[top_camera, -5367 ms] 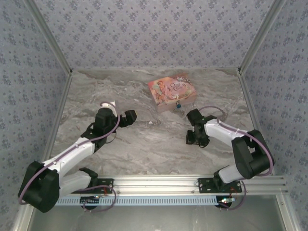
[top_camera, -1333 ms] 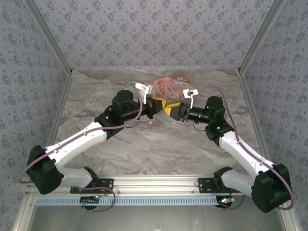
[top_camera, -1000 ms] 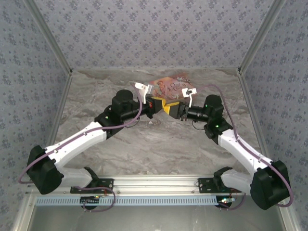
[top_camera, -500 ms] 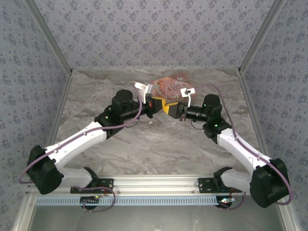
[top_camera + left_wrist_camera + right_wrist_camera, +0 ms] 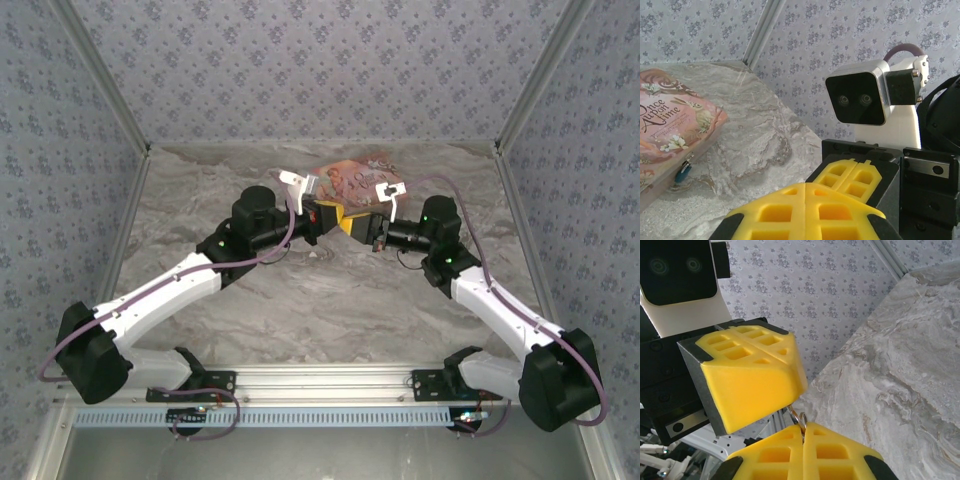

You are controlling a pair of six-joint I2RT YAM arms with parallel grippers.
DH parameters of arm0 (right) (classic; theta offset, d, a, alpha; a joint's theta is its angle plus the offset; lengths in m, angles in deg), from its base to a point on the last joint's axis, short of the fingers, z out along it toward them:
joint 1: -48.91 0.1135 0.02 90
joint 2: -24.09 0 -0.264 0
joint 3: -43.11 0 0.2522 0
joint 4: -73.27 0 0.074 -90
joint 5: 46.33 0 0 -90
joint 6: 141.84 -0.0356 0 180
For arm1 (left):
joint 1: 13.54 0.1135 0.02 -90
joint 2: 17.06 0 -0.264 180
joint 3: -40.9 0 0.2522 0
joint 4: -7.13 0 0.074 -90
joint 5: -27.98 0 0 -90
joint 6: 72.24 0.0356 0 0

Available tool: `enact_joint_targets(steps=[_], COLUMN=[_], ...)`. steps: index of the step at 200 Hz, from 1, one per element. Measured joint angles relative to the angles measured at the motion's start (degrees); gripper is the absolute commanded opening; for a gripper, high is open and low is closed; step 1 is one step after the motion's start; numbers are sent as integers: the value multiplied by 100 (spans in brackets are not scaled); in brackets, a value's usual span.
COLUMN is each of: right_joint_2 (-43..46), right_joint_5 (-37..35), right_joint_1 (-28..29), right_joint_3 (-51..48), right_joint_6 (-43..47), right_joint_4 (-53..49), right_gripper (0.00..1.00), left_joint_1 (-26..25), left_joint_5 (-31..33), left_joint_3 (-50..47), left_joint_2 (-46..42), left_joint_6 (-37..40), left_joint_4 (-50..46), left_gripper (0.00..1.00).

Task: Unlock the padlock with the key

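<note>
**Table surface and what lies on it**

We note a grey marbled table [image 5: 330,310]. One pink illustrated box [image 5: 345,178] lies flat on it, upper centre of the top view, near the back wall. The blue padlock [image 5: 682,172] hangs at the box's front edge, low by the tabletop; we cannot tell whether it touches.

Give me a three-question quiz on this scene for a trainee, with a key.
1. True or false: the padlock hangs at the front of the pink box.
2. The right gripper is shut on: A) a small metal ring; B) the padlock; C) nothing.
3. What colour is the padlock's body?
Key: 1 true; 2 A; 3 blue.
</note>
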Motion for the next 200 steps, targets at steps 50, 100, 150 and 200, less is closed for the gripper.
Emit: enact_joint_targets(steps=[50,100,150,200], right_joint_2=[216,501,894,1021], right_joint_5=[-315,-1237,-1847,-2055], right_joint_1=[-146,-597,-953,-973], right_joint_3=[13,11,-243,-302], right_joint_6=[260,734,949,1097], right_joint_4=[-699,-2177,-3005,-3397], right_gripper=[0,0,0,0], left_joint_1=[256,1049,1530,1528], left_joint_5=[26,350,313,-57], left_joint_3=[0,0,313,1340], left_joint_2=[-50,90,1729,3300], left_joint_6=[-111,-457,-883,-1189], left_joint_4=[-13,-229,-466,-612], left_gripper=[59,84,88,87])
